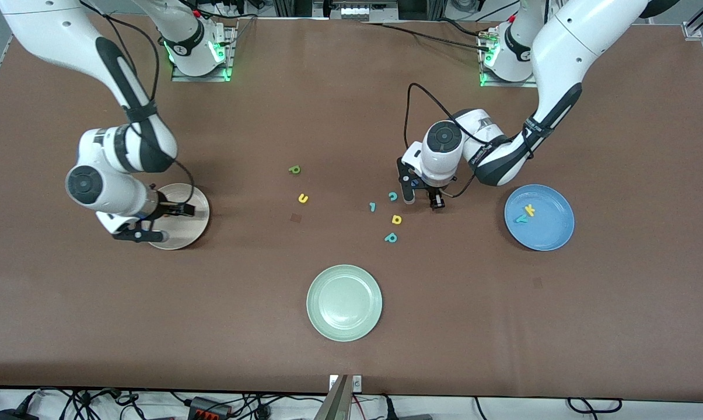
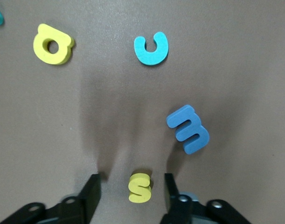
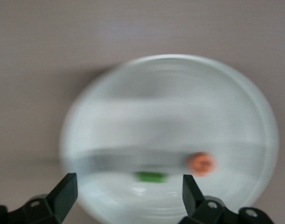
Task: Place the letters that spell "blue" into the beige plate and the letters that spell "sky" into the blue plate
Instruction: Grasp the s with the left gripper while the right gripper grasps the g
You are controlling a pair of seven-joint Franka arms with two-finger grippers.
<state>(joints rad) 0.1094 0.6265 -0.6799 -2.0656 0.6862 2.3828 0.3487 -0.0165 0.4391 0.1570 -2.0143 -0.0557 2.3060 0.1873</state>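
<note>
My left gripper point(image 1: 424, 202) is low on the table near the middle, open, its fingers either side of the yellow s point(image 2: 141, 187) without touching it. The blue plate point(image 1: 555, 230) holds the yellow k point(image 1: 529, 210) and the teal y point(image 1: 520, 219). My right gripper point(image 1: 169, 223) hangs open and empty over the beige plate point(image 1: 196, 224). In that plate lie the orange e point(image 3: 201, 163) and the dark green bar point(image 3: 150, 176). The light green b point(image 1: 294, 170) and the yellow u point(image 1: 303, 198) lie on the table between the two arms.
Close to the left gripper lie a blue m point(image 2: 189, 129), a teal c point(image 1: 392, 196), a yellow d-like letter point(image 1: 397, 219), a teal p point(image 1: 391, 237) and a small teal bar point(image 1: 373, 206). A pale green plate point(image 1: 344, 302) stands nearer the front camera.
</note>
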